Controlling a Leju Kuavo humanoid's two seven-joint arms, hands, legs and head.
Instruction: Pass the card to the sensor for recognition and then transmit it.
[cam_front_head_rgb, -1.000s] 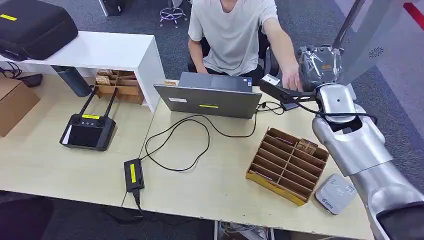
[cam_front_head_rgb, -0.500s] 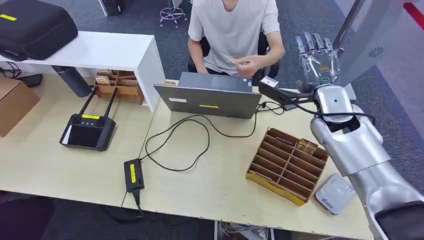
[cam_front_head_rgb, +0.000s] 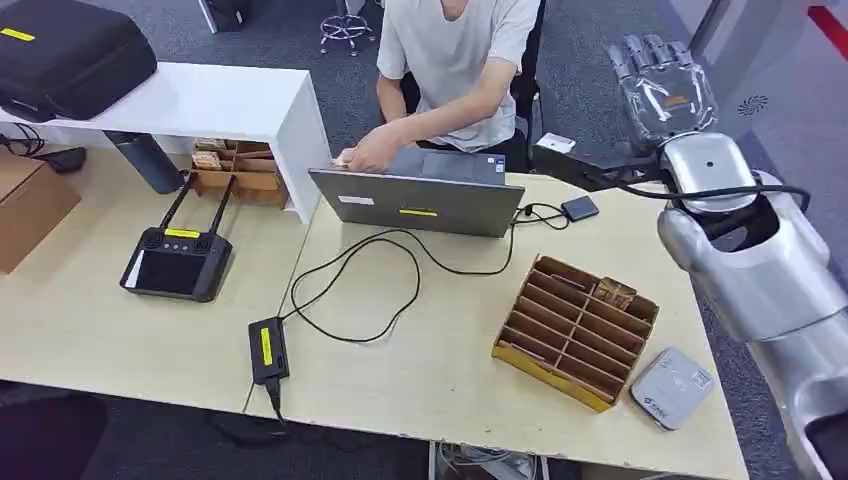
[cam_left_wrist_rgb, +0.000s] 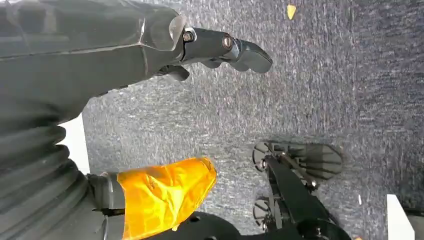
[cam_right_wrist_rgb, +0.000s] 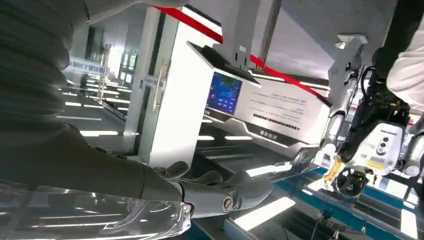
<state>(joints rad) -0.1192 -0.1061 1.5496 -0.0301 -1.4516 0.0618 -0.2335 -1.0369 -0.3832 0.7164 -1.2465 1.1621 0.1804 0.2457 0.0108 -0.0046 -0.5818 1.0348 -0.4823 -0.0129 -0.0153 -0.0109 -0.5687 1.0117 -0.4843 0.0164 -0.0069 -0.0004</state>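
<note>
Our right hand (cam_front_head_rgb: 665, 85) is up high with fingers spread and empty, and the sensor (cam_front_head_rgb: 672, 387) sits way below by the table's near edge.

A pale wooden bench (cam_front_head_rgb: 120, 330) fills the lower left and centre of the head view, its front edge running along the bottom. On its upper left part stands a white shelf (cam_front_head_rgb: 215, 100). Grey carpet (cam_front_head_rgb: 340, 80) covers the floor beyond, at the top of the frame, where a chair base (cam_front_head_rgb: 345, 25) on castors stands. At the upper right, a pale stretch of floor carries a red stripe (cam_front_head_rgb: 828, 22) in the corner. Lighting is even and bright.
</note>
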